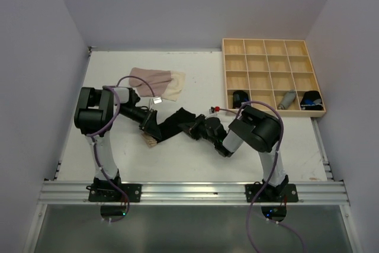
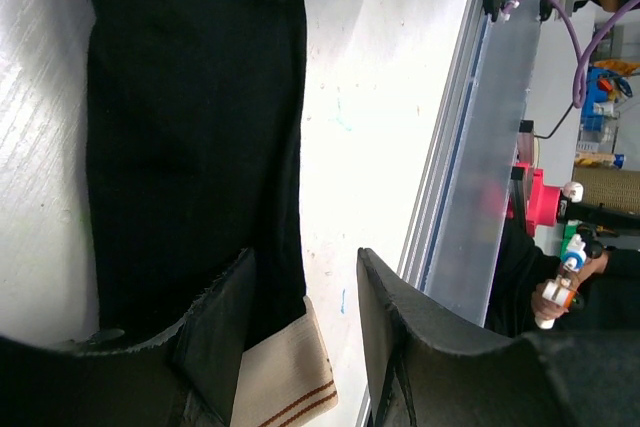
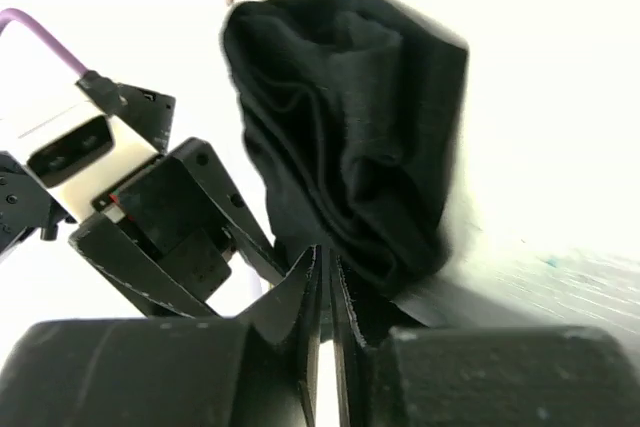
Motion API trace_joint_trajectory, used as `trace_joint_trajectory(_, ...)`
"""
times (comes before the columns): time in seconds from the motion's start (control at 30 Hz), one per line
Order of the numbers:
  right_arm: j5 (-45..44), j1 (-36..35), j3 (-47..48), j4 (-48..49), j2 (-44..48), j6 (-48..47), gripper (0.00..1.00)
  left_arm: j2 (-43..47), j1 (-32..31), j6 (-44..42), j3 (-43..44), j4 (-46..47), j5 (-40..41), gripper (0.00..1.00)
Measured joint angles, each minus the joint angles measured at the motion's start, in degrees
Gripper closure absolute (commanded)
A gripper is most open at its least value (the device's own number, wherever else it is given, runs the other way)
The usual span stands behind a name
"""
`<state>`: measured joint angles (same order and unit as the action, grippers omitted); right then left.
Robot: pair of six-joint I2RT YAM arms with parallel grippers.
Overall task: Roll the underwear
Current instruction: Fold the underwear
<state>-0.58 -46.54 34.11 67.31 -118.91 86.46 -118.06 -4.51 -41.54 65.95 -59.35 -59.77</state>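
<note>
The right gripper [image 3: 325,257], clenched on the black underwear [image 1: 172,124], should roll tightly toward the released left gripper [image 2: 305,267], while that presses the beige waistband [image 2: 285,382] flat on the surface [image 2: 380,97]

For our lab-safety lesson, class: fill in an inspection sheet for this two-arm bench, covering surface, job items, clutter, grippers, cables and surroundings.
Surface: white table, bare around the arms.
Job's things: black underwear stretched between the grippers, beige waistband at its left end; pale beige-pink underwear lying flat behind it.
Clutter: wooden tray at far right, front row holding two dark bundles and a grey bundle.
Grippers: left gripper open at the waistband end; right gripper shut, pinching the black cloth.
Cables: purple cables looping along both arms.
Surroundings: pale walls on three sides; metal rail at the near edge.
</note>
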Motion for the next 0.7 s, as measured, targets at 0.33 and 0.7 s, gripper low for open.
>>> trace_joint_trajectory(0.33,0.33,0.85,11.06,-11.67,7.58,-9.81,0.84,0.09,0.37,-0.04,-0.22,-0.17,0.13,0.48)
trace_joint_trajectory(0.7,-0.74,1.18,17.51,-13.92,-2.19,-10.54,0.83,1.29,0.59,-0.07,-1.36,0.11,1.42,0.48)
